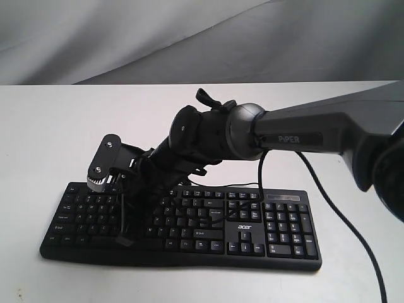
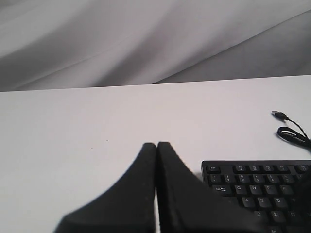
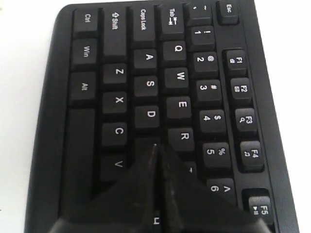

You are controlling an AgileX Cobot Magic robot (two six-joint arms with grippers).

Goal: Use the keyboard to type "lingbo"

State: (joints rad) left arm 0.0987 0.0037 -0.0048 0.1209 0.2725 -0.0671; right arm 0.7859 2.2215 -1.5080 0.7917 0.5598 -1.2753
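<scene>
Because no screen is showing what has been typed, progress is being judged from position alone. The keyboard (image 1: pixel 252 230) is lying flat on the near middle of the table (image 1: pixel 44 132). The right gripper (image 3: pixel 156 147), jaws clenched together, is reaching across to its left half, with the tip sitting around F and G, perhaps for the "g". The left gripper (image 2: pixel 156 145), likewise clenched, is hovering beside the Esc end. White tabletop is running back to a grey draped cloth (image 1: pixel 126 38).

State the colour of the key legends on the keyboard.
White legends on the black keyboard; clearest in the right wrist view.
</scene>
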